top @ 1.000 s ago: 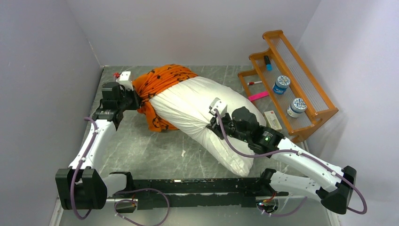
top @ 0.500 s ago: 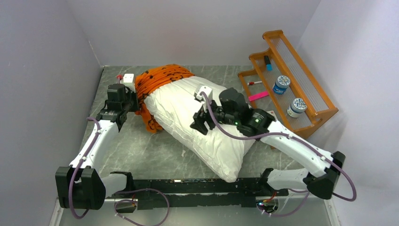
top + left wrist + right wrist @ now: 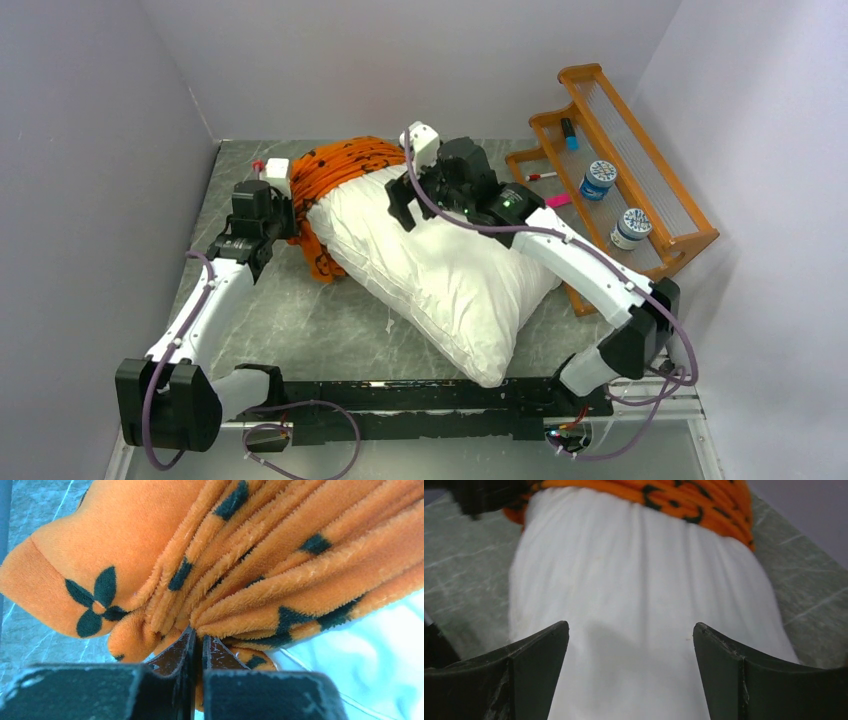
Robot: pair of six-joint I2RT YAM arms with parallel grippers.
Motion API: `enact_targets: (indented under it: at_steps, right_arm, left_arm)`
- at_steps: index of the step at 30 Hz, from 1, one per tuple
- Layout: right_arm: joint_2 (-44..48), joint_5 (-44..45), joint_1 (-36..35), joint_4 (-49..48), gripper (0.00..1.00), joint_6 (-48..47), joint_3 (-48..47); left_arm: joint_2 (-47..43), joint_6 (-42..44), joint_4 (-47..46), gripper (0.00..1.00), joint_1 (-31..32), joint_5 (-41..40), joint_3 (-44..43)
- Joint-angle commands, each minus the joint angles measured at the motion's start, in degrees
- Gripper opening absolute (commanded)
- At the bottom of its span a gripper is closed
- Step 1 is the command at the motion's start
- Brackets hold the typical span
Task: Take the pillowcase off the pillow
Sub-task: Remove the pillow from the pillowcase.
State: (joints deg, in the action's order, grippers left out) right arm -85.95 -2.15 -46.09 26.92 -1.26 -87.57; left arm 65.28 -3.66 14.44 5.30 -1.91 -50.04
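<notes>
Pillowcase (image 3: 340, 165) fabric, orange with dark motifs, is bunched around the far-left end of the pillow (image 3: 450, 280), toward 11 o'clock on the counter (image 3: 330, 320). At its 9 o'clock side the left tool (image 3: 283, 218) is clamped tight on a gathered fold of it (the wrist view shows plush pleats pinched between the two fingers (image 3: 180, 655)). The white pillow lies mostly bare, running diagonally from 11 toward 5 o'clock. Over its upper end, near 12 o'clock, the right tool (image 3: 398, 200) is poised with jaws spread wide, holding nothing. A wooden rack (image 3: 585, 75) stands at 2 o'clock.
</notes>
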Motion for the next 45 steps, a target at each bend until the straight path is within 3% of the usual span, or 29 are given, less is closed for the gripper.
enact_targets:
  at_steps: [1, 8, 12, 22, 28, 32, 33, 45]
  right_arm:
    - [-3.36, -1.03, 5.09, -4.43, 0.97, 4.09, -2.76]
    - [-10.12, -4.68, 8.01, -9.5, 0.98, 5.59, -1.76]
    - [-11.7, -10.94, 7.94, -11.84, 0.89, 5.31, 2.17]
    - [-5.22, -13.11, 2.9, -20.09, 0.67, 5.36, 16.91]
    - [-3.13, -12.91, -0.35, -20.5, 0.38, 4.32, 18.82]
    - [-2.95, -11.09, -3.29, -20.15, 0.04, 3.21, 18.58]
    - [-2.83, -10.51, -3.86, -20.07, 0.0, 2.97, 18.58]
    - [-1.37, -7.0, -11.44, -19.96, 0.0, -1.51, 18.54]
  left_arm:
    - [-2.45, 2.31, -5.35, 0.05, -0.03, -3.76, -0.75]
    - [-2.86, 2.95, -4.91, 0.05, 0.15, -3.45, -1.01]
    - [-3.91, 2.96, -5.05, 0.07, 0.15, -3.61, -0.94]
    - [-7.8, 5.8, -4.65, 0.45, 0.15, 0.43, -2.09]
    - [-9.74, 6.54, -5.14, 0.66, 0.17, 9.07, -3.49]
    - [-7.55, 7.77, -2.81, 0.74, 1.3, 16.17, -6.46]
    - [-7.16, 8.22, -2.43, 0.75, 1.75, 16.9, -6.94]
    - [-0.84, 11.38, 3.32, 0.8, 7.95, 17.32, -13.48]
